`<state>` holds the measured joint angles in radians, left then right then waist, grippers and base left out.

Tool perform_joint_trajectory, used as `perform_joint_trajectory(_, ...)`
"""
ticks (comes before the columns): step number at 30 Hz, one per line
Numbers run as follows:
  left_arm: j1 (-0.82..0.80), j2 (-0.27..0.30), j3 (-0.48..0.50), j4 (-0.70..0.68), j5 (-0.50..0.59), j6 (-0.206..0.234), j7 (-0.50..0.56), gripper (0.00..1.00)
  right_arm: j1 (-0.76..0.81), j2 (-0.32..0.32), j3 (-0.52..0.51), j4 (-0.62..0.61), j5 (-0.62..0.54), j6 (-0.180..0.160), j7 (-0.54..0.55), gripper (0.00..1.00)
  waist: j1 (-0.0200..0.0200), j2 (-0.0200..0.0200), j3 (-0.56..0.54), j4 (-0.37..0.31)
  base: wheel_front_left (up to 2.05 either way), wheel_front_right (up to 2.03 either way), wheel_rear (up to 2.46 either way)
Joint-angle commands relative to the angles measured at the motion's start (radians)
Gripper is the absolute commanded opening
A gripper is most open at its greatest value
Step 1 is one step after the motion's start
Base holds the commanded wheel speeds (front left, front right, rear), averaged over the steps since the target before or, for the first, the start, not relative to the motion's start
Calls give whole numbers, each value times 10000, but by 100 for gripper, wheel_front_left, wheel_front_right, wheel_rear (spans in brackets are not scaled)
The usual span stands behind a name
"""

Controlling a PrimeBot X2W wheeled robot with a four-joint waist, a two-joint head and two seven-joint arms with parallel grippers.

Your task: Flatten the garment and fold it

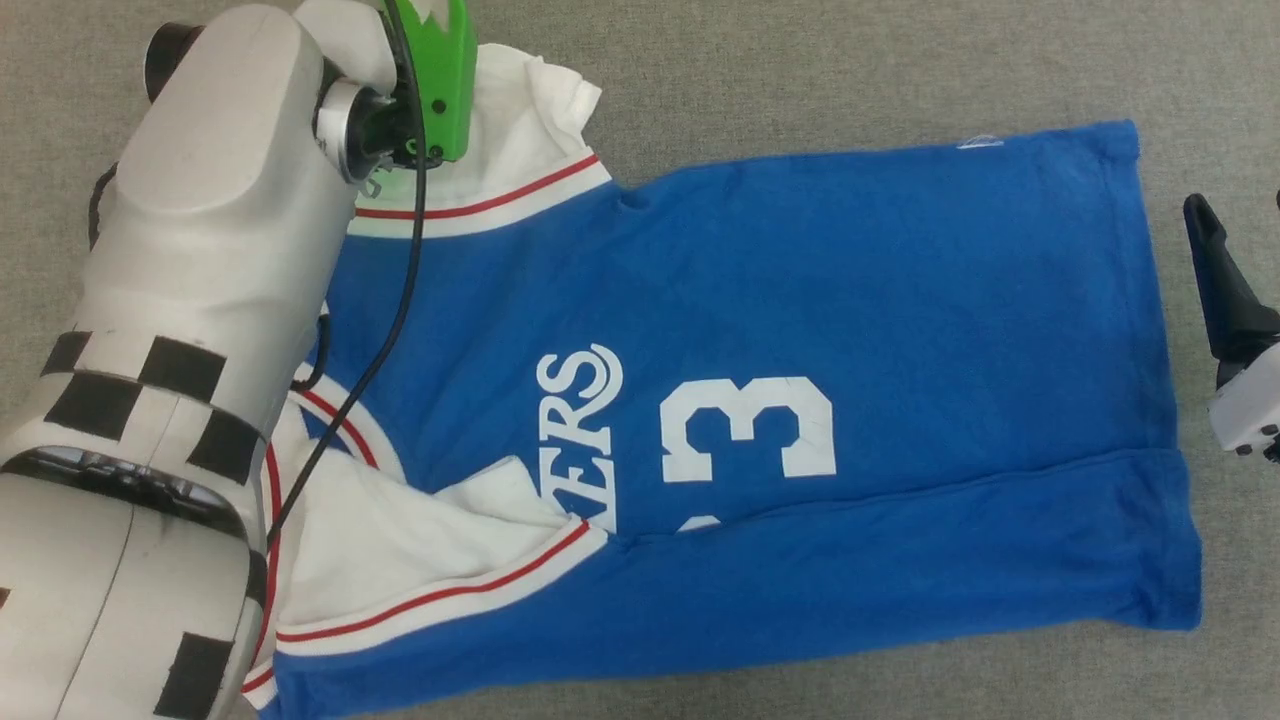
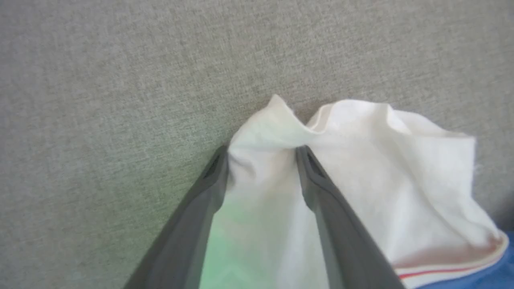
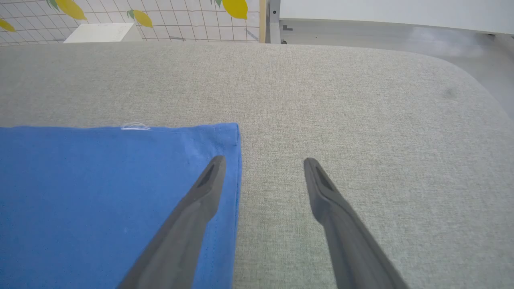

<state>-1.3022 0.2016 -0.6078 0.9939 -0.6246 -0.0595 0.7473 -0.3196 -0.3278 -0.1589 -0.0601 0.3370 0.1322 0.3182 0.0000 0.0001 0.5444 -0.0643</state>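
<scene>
Spread across the grey woven surface [image 1: 800,60], the royal-blue jersey with white sleeves [image 1: 850,300] has its rumpled eleven-o'clock sleeve between the left gripper's [image 2: 263,152] parted jaws, with the right gripper [image 3: 263,164] open and empty at three o'clock; a shallow bite may slip, leaving creases.

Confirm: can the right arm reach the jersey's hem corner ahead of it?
Probably yes. The right gripper, jaws open, sits over the hem of the garment, half over blue cloth, half over bare cushion. The hem corner lies just ahead, with nothing between.
</scene>
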Motion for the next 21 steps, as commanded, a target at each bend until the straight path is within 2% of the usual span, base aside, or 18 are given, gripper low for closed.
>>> perform_joint_trajectory(1,660,-124,-108,362,-184,3,250,0,-217,47,-26,-71,19,-15,49,100,0,-1,1,24,0,0,0)
perform_joint_trajectory(6,700,-109,136,161,-504,-88,43,0,-332,-89,-42,-199,5,-15,202,100,0,-1,-72,95,0,0,0)
perform_joint_trajectory(10,646,-111,438,-119,-841,-154,-207,0,-633,-508,149,-371,125,-15,884,100,0,-1,-189,146,0,0,0)
perform_joint_trajectory(13,615,-50,551,-316,-970,-175,-271,0,-1089,-879,474,-384,315,-15,2046,100,0,-1,-265,165,0,0,0)
perform_joint_trajectory(17,593,31,605,-685,-1058,-170,-269,0,-1991,-1536,1249,-159,315,-15,4514,100,0,-1,-258,257,0,0,0)
perform_joint_trajectory(21,519,59,648,-1152,-1125,-82,-199,0,-2969,-1816,2002,145,144,-15,6468,100,0,-1,-56,441,0,0,0)
